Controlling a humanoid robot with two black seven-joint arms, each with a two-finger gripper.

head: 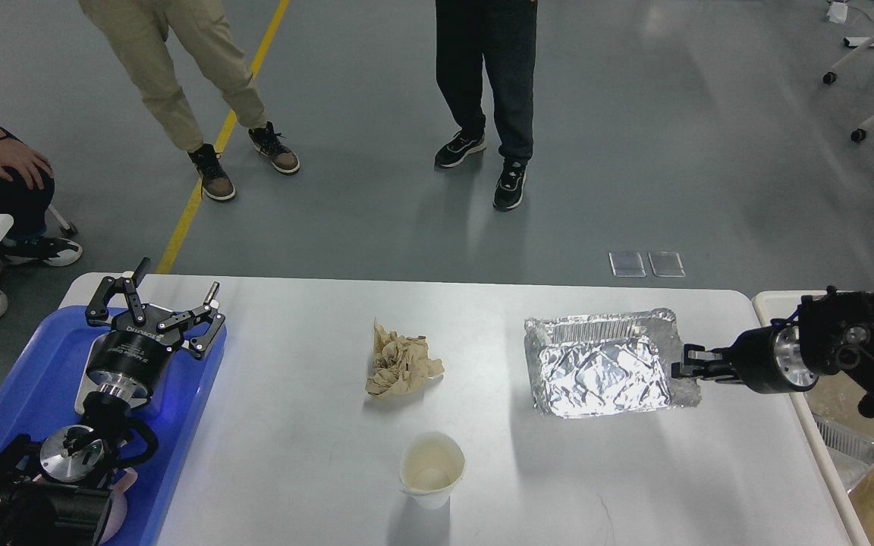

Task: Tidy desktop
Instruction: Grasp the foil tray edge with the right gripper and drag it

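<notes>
Across the lower frame lies the large white rectangular desktop (293,455) | centre: crumpled brown paper wad (400,368), white paper cup (431,469) upright below it | right: right gripper (681,362) clenched on crinkled silver foil tray (602,362) | left: left gripper (158,303) released, fingers spread above blue plastic tray (27,394)

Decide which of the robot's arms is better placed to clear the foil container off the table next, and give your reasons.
The right. The right gripper is already at the foil container's right edge, beside the beige bin. The left gripper hangs open over the blue tray, across the desktop.
</notes>
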